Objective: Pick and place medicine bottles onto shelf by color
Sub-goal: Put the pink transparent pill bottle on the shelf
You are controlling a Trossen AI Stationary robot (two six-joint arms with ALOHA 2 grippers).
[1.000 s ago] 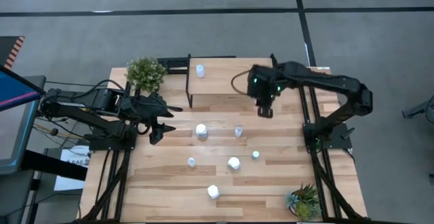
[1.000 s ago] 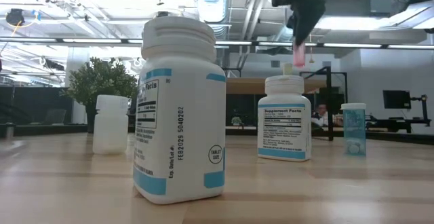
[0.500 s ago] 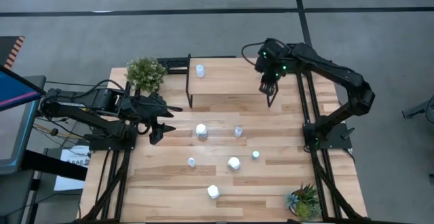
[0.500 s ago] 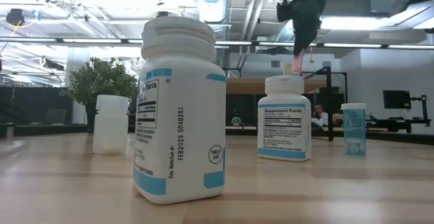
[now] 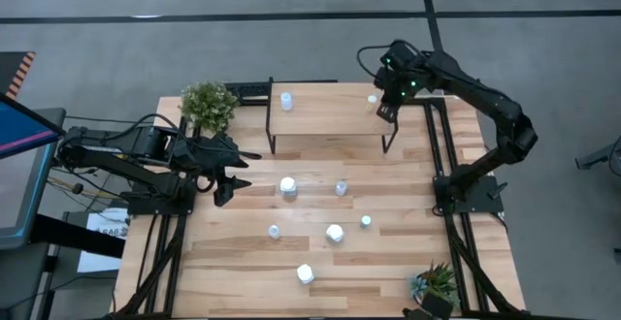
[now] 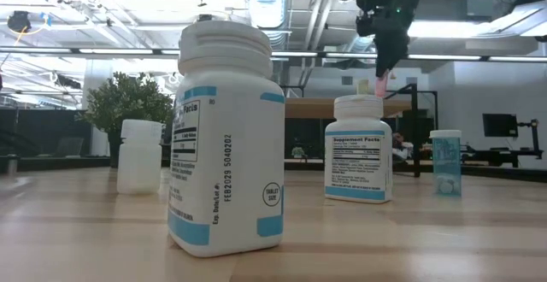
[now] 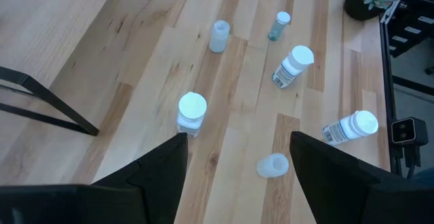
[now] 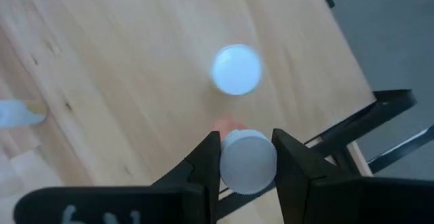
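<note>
1. Right pincer (image 8: 247, 161), upper right of the high view over the shelf (image 5: 330, 116), grips a white-capped pink bottle (image 8: 248, 159).
2. Nearest bottle (image 6: 226, 141) reads "FEB2029 5040202" (another: "Supplement Facts").
3. Left pincer (image 7: 237, 159) gapes empty at centre-left of the tabletop (image 5: 388, 262).

Pale matt wood shelf top (image 5: 325, 109), thin black metal legs; glossy white plastic bottle (image 6: 226, 137) with paper label.

— What is printed on the nearest white bottle (image 6: 224, 137)?
— "FEB2029 5040202" is read sideways, a round "TABLET SIZE" mark below, and "Facts" on its panel.
— And the farther white bottle (image 6: 359, 149)?
— "Supplement Facts" is read there.
</note>
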